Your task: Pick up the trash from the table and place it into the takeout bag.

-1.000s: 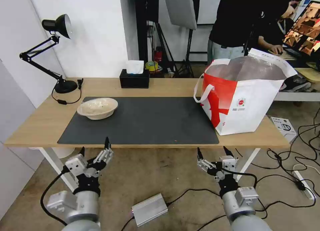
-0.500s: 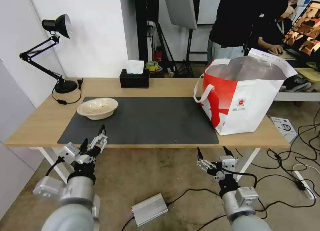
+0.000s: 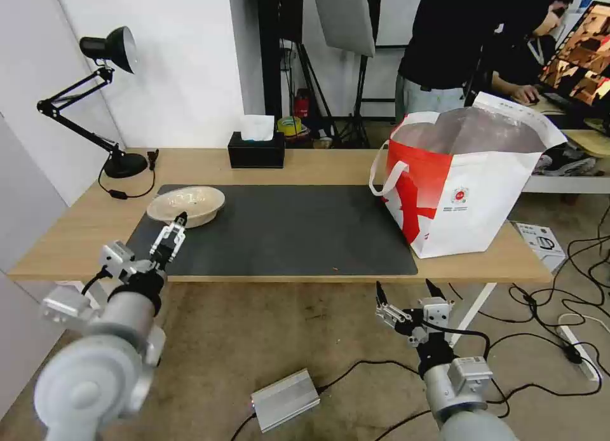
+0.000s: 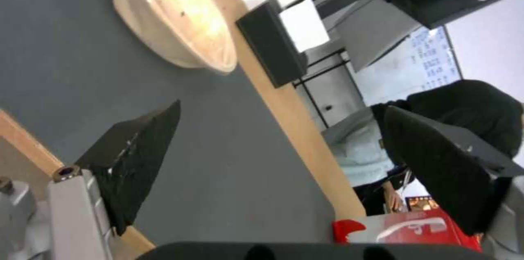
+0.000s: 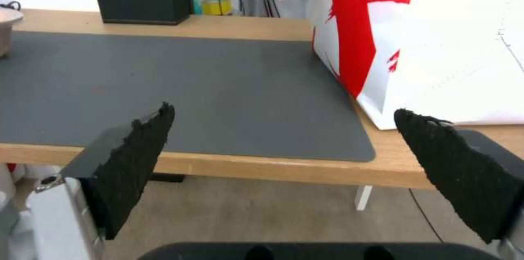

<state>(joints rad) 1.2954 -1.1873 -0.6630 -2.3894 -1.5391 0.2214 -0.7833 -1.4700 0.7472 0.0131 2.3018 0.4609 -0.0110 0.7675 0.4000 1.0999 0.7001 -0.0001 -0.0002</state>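
A shallow beige bowl (image 3: 186,204) (image 4: 180,18), the trash in view, sits on the left end of the dark grey mat (image 3: 286,231) on the light-wood table (image 3: 318,164). My left gripper (image 3: 166,231) (image 4: 281,108) hovers open over the mat's front left corner, just short of the bowl, with nothing between its fingers. The red-and-white takeout bag (image 3: 470,193) (image 5: 437,26) stands upright and open on the table's right end. In front of the table's front edge, my right gripper (image 3: 404,287) (image 5: 282,109) stays open and empty, facing the mat and the bag.
A black tissue box (image 3: 256,152) stands at the back middle of the table and a black desk lamp (image 3: 124,164) at the back left corner. On the floor under the table lie a silver box (image 3: 284,400) and cables (image 3: 572,346).
My left arm has risen from in front of the table edge and moved forward and left, over the mat towards the beige bowl. The right arm has not moved.
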